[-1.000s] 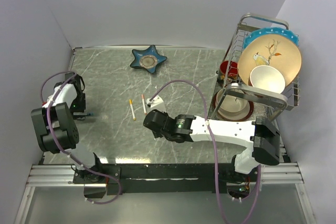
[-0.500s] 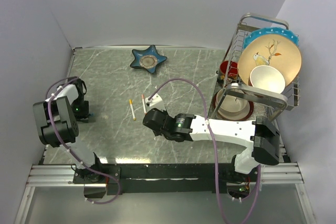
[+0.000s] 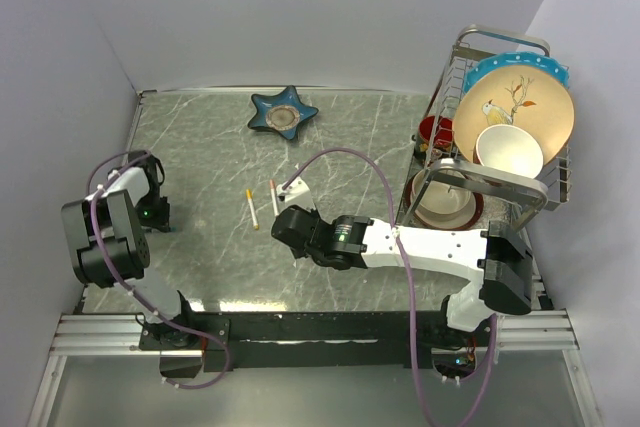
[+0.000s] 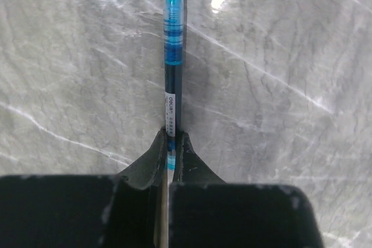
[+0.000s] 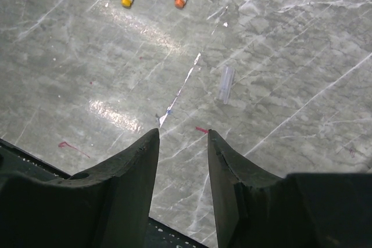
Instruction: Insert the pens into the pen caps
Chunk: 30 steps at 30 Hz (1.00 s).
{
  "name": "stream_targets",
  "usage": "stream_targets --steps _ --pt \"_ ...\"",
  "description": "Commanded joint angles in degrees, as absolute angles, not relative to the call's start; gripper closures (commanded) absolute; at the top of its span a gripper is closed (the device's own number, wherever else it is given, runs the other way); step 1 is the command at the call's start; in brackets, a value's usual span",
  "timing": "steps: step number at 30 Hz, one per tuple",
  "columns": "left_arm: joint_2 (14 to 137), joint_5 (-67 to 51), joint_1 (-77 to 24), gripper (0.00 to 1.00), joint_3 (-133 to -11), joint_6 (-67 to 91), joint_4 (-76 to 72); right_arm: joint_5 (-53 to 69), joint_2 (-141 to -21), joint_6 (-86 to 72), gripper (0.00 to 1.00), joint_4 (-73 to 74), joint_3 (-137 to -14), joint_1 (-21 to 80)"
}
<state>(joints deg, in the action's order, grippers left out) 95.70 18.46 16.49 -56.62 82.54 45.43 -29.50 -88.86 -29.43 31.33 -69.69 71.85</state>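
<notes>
Two thin white pens (image 3: 251, 208) (image 3: 274, 197) lie side by side mid-table. In the right wrist view they end in a yellow tip (image 5: 125, 1) and an orange tip (image 5: 180, 3); I cannot tell whether these are pen caps. A small clear tube cap (image 5: 226, 84) lies alone beyond my right gripper (image 5: 183, 132), which hovers open over bare table just right of the pens (image 3: 290, 221). At the table's left edge, my left gripper (image 3: 160, 215) is shut on a blue pen (image 4: 173, 50), which points straight out from the jaws (image 4: 171, 136).
A blue star-shaped dish (image 3: 284, 113) sits at the back. A wire dish rack (image 3: 452, 77) with plates and bowls fills the right side. A purple cable (image 3: 350, 156) arcs over the right arm to a white plug (image 3: 296, 188). Walls close in on the left and at the back.
My left gripper has closed onto the blue pen and its arm has shifted a little. The right arm and the white pens have stayed put.
</notes>
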Motion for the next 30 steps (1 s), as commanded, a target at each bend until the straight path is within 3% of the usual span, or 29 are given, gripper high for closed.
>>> stream_targets --steps 1,13,21,30 --pt "92.7 14.1 15.6 0.99 -52.0 75.4 37.4 -30.8 -88.4 -30.3 0.53 32.3 -72.3 72.2" --pt "71.4 4.7 -3.2 0.99 -45.0 52.0 23.7 -32.7 -84.0 -32.3 0.46 36.6 -83.9 70.8" --pt "51.3 -27.2 -5.2 0.99 -32.4 44.9 6.8 -37.7 -76.2 -37.8 0.46 32.0 -82.9 69.5" --pt "34.9 -42.9 -7.6 0.99 -25.8 47.8 0.4 -28.8 -76.8 -34.5 0.38 23.7 -84.3 68.8"
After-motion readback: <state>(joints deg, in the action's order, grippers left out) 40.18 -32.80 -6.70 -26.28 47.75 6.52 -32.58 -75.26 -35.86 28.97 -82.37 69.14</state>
